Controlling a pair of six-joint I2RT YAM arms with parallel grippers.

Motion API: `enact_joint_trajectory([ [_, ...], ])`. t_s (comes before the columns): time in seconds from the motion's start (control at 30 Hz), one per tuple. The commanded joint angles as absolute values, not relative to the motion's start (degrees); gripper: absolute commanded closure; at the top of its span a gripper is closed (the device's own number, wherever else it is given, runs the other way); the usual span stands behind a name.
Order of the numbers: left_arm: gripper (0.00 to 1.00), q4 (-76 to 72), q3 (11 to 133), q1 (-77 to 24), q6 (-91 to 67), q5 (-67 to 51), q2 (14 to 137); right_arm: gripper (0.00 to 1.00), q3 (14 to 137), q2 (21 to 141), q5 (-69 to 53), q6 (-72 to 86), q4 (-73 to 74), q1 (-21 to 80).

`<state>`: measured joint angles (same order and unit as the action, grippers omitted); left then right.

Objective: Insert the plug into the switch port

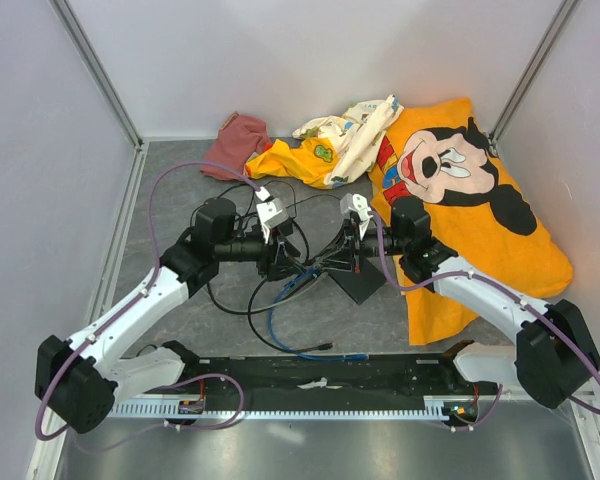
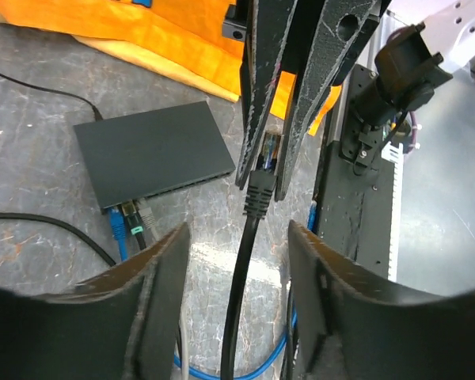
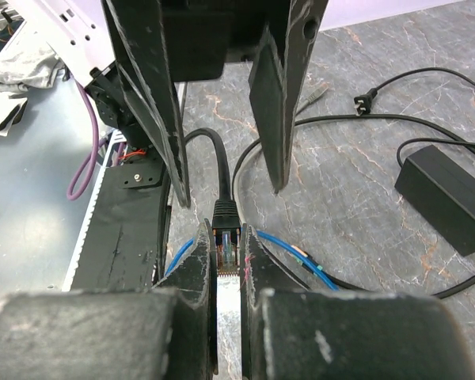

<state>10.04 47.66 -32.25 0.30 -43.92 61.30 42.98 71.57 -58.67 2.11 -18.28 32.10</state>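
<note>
The right pincer [image 3: 227,241] is clamped on a clear network connector with a black boot [image 3: 226,215]; the left pincer [image 2: 236,237] is spread wide and empty.
The connector's thin black cable [image 2: 241,269] runs between the left pincer's 2 fingers without touching either. The small bright-blue plug [image 2: 116,227] on the thin blue cable [image 3: 281,241] sits at the front edge of the flat black switch box [image 2: 154,150], just beyond the tip of 1 left-pincer finger and off to the side of the right pincer. I cannot tell whether it is fully seated in a port.
</note>
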Motion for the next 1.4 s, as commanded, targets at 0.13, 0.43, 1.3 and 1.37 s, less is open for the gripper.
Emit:
enact_joint_trajectory([
  [0.13, 0.55, 6.5, 51.1, -34.8, 3.8, -47.1, 64.0, 1.0, 42.5, 70.2, -60.9, 1.8, -21.6, 32.3],
  [0.43, 0.97, 6.2, 51.2, -35.4, 3.8, -46.8, 64.9, 1.0, 42.3, 70.4, -61.4, 2.2, -22.2, 32.3],
  [1.3, 0.98, -6.8, 38.6, -55.5, -10.5, -0.4, 78.9, 0.05, 37.2, 71.7, -12.7, 17.5, -11.3, 24.1],
  [1.37, 0.98, -8.8, 38.8, -56.8, -11.2, 2.6, 82.0, 0.05, 37.2, 73.4, -12.6, 19.6, -10.8, 23.0],
])
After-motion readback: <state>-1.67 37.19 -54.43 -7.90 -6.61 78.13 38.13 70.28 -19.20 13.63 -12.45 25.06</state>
